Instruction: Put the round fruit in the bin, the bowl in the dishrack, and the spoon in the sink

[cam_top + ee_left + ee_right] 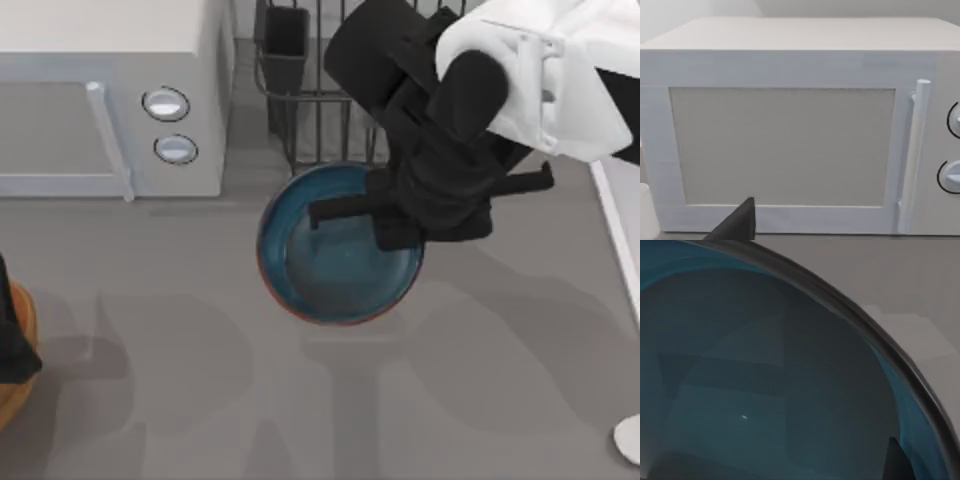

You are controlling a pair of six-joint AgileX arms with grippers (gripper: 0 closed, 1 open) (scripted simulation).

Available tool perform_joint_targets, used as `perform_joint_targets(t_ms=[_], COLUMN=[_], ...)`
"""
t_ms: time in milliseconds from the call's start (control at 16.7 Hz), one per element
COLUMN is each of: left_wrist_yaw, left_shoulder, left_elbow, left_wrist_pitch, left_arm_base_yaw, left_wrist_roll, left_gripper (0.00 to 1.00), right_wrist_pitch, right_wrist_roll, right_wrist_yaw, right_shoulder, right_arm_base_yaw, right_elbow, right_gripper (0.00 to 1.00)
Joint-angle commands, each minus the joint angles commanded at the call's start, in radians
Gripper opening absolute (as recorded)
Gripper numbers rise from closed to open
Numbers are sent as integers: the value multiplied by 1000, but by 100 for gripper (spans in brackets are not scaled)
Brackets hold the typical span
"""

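At nine o'clock on my top view, hard against the table's left edge, I can see a slice of the bin (pixel 12 375), its orange-brown rim curving out of frame, with a dark piece of my left arm lying over it; that arm looks parked there, and I cannot tell how its fingers stand. Its wrist camera looks straight at the door of the microwave (pixel 785 145), which on the top view sits at about ten to eleven o'clock. Moving across, the dishrack (pixel 320 75) stands at twelve o'clock with its black utensil cup (pixel 286 40) at the near-left corner. Just below it, at the centre, is the bowl (pixel 335 265), upright, its far rim right beside the rack's front bars. My right gripper (pixel 395 215) is down over the bowl's far-right rim, and its wrist view looks into the blue interior with the dark rim sweeping past; whether the fingers are closed on that rim or merely poised around it I cannot tell. At three o'clock a pale raised strip marks the sink (pixel 618 240), and at about five o'clock a rounded white end, probably the spoon (pixel 630 438), lies on the table at the frame's edge. My reading is that the bowl step is in hand and not finished, and the spoon appears unmoved. I have no sight of the fruit, so I cannot say whether that part is done.
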Motion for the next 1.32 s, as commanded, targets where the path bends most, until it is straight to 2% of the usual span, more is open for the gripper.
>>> perform_joint_targets(t_ms=[540, 720, 900, 1320], left_wrist_yaw=[0, 0, 0, 0], left_shoulder=[0, 0, 0, 0], left_elbow=[0, 0, 0, 0], left_wrist_pitch=[0, 0, 0, 0], left_arm_base_yaw=[0, 0, 0, 0], left_wrist_roll=[0, 0, 0, 0], left_gripper=[100, 100, 100, 100], right_wrist_pitch=[733, 915, 1002, 1023], right_wrist_roll=[-387, -493, -549, -553], right_wrist_yaw=[603, 766, 851, 849], right_shoulder=[-247, -331, -382, -371], right_arm_base_yaw=[193, 244, 271, 260], right_elbow=[-92, -116, -128, -126], right_gripper=[0, 0, 0, 0])
